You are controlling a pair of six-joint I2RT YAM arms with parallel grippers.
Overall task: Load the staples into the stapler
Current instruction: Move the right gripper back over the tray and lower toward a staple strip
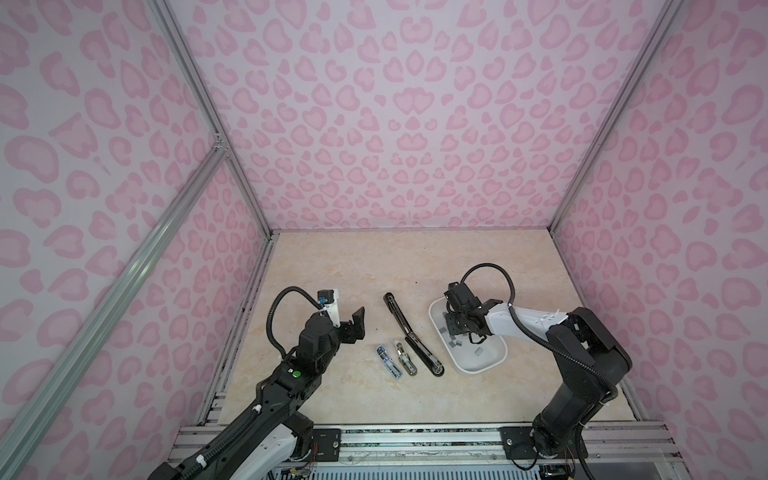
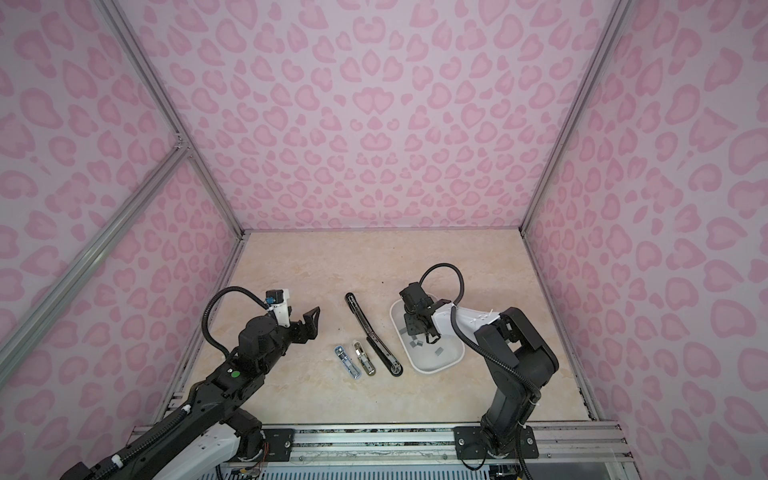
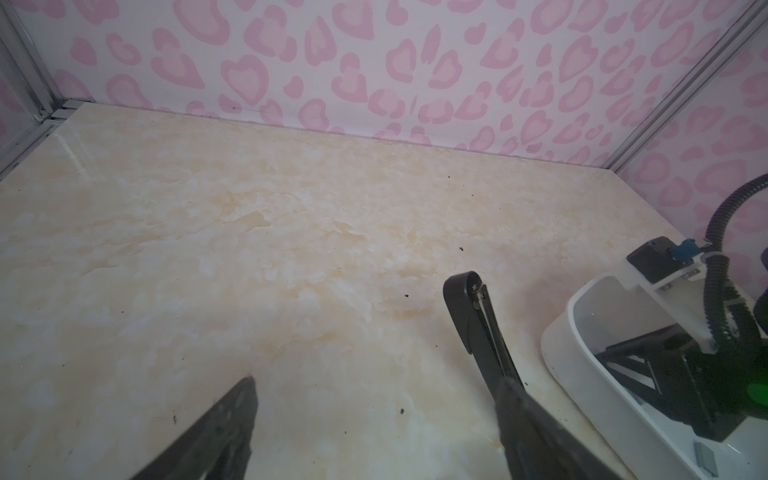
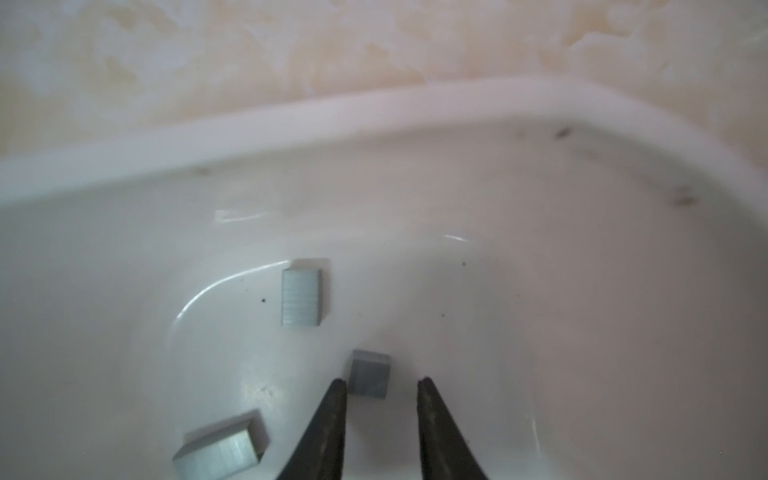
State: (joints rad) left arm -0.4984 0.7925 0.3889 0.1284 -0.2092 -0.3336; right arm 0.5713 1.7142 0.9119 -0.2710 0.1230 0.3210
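Top-down scene: a beige marbled table [image 1: 353, 270] inside pink heart-patterned walls, with two black robot arms reaching in from the near edge.

At about 9 o'clock on the table, the left gripper [image 1: 358, 323] hovers above bare surface. Its jaws are spread wide and hold nothing.

Just right of it, at about 7 o'clock from the table's middle, two small staplers lie side by side. First is a blue-and-silver stapler [image 1: 388, 362], then a gold-toned stapler [image 1: 405, 358].

Near the middle, a long black stapler [image 1: 411, 332] lies swung open flat. It runs from 11 o'clock to 5 o'clock, and a metal rail shows along it.

At 3 o'clock sits a white tray [image 1: 478, 368], just beside the black stapler but apart from it. The staples [image 1: 456, 342] are inside this tray, scattered as small grey blocks on its floor.

The right gripper [image 4: 382, 379] points down into the tray's far half. In the right wrist view its jaws stand a little apart and grip nothing. One grey staple block [image 4: 369, 374] lies on the tray floor just ahead of the fingertips, close to one tip. A second block [image 4: 301, 297] lies further ahead, and a third block [image 4: 220, 451] lies off to one side.
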